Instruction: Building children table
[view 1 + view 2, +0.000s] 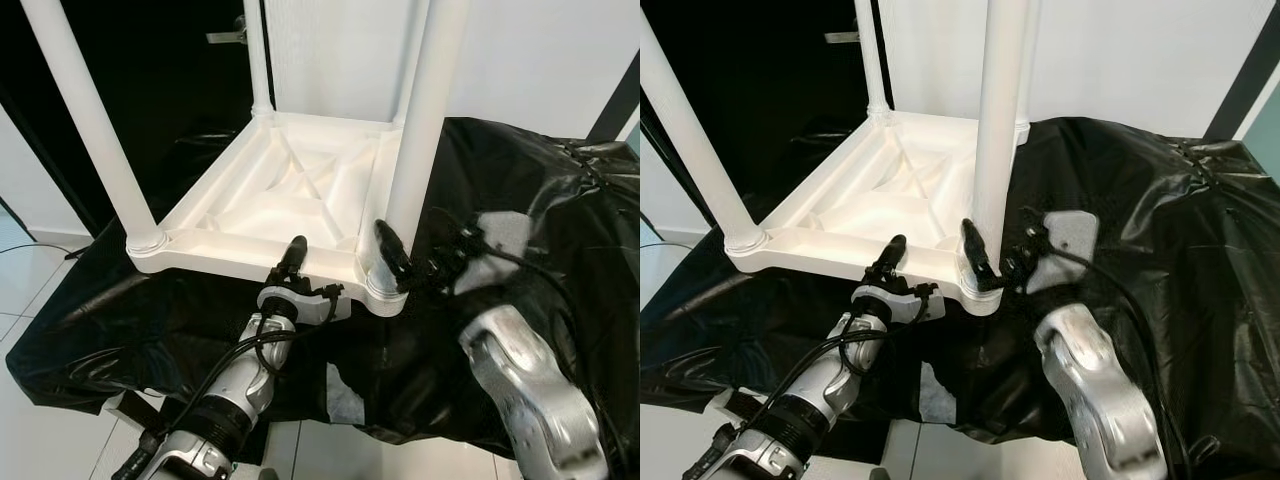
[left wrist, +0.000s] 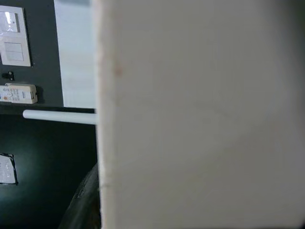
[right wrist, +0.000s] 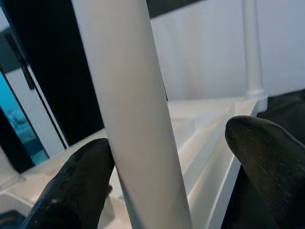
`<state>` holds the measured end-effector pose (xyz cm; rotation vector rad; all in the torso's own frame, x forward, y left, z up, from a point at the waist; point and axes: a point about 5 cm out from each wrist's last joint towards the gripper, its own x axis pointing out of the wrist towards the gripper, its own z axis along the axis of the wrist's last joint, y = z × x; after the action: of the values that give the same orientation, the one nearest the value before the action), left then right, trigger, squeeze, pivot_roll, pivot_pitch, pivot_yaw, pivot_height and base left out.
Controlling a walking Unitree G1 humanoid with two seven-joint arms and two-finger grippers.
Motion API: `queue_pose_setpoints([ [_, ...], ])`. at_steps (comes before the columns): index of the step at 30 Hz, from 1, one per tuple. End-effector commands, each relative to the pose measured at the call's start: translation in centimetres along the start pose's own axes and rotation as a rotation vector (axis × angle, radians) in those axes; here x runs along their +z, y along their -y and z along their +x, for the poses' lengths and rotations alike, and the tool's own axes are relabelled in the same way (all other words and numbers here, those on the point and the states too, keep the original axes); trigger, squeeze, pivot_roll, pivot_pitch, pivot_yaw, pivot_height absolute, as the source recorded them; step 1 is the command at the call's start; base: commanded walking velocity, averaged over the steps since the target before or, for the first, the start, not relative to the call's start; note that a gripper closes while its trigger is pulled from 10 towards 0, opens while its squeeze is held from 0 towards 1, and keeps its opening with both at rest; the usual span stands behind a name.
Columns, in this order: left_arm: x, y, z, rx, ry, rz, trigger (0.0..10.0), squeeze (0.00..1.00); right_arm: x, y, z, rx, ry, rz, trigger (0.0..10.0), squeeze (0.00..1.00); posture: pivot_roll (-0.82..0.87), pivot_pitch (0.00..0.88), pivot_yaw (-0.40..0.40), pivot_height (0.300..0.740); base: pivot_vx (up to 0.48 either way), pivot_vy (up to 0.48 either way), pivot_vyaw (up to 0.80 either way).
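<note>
We are looking down at a white plastic children's table (image 1: 290,195) that is lying upside down on a surface draped in black plastic sheeting (image 1: 520,290), its ribbed underside facing up and its white legs sticking upward from the corners.

Starting on the left, the near-left leg (image 1: 90,125) is rising well to the left of our left pincer (image 1: 292,256), tilted outward, seated in its corner socket. Our left pincer is pressing against the near edge of the tabletop, roughly midway along that edge; one black finger is poking up over the rim. In the left wrist view a pale flat face of the table (image 2: 200,114) is sitting right against the camera, with another leg (image 2: 59,116) showing beyond it, so we cannot tell whether these fingers are apart or together.

Moving right, the near-right leg (image 1: 425,120) is standing in the corner just beside our right pincer (image 1: 980,262). The right wrist view shows the two black fingertips (image 3: 78,186) spread apart, one on each side of that leg (image 3: 131,114); the one fingertip is touching it, the other is standing clear, so the pincer is open around the leg rather than clamped.

Beyond both pincers, the far leg (image 1: 258,60) is rising from the back corner against a white wall.
</note>
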<state>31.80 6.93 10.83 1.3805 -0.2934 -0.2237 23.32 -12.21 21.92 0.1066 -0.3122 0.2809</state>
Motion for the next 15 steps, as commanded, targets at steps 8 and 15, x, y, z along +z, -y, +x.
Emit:
queue_pose_setpoints([
  [8,0.3,-7.1,1.0,0.431,0.001,-0.244,10.0,0.0,0.3,3.3,-4.6,0.017,-0.043,0.052,10.0,0.0,-0.09,0.015,0.073,0.74,0.0,0.0,0.0],
  [15,0.8,-11.6,1.9,0.519,0.018,-0.431,10.0,0.0,0.3,6.9,-7.3,0.008,-0.085,0.043,10.0,0.0,-0.11,0.017,0.093,0.74,0.0,0.0,0.0],
])
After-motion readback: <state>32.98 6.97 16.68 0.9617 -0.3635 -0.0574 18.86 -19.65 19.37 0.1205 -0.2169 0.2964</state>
